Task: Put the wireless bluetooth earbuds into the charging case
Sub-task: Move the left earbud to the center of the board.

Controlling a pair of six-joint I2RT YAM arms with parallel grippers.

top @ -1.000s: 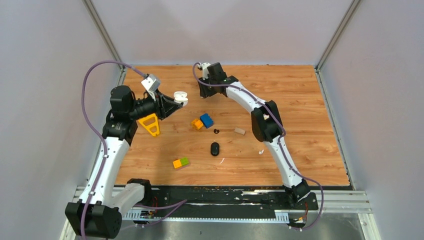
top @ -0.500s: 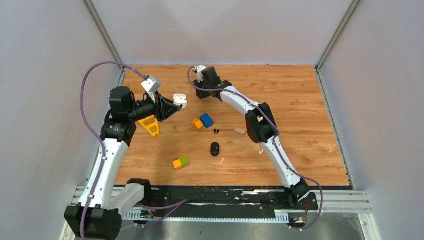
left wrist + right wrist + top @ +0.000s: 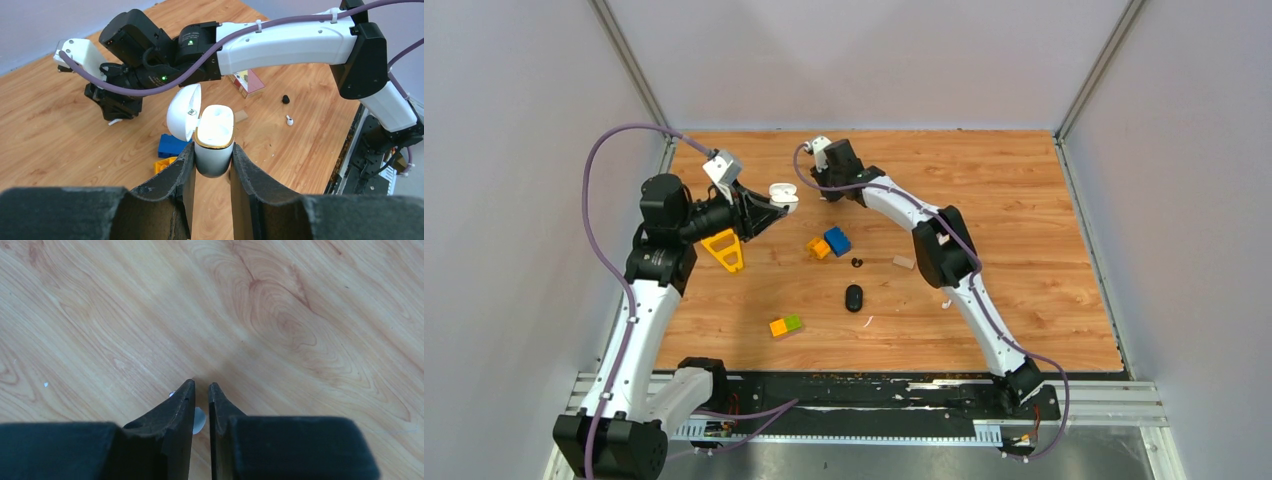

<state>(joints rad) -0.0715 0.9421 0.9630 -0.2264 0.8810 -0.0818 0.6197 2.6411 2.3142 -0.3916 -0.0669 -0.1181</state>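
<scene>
My left gripper is shut on the white charging case, held above the table's left side with its lid flipped open. My right gripper is low over the wood at the far left-centre. Its jaws have narrowed to a slim gap around a white earbud, which lies against the left finger and is partly hidden by it. A black earbud and another white earbud lie loose mid-table.
A blue-and-orange block, a green-and-orange block and a small wooden block lie about the middle. A black oval case sits near a thin white sliver. Grey walls enclose three sides.
The right arm has moved lower toward the table, and its jaws have narrowed around the white earbud. The left arm holds the case where it was.
</scene>
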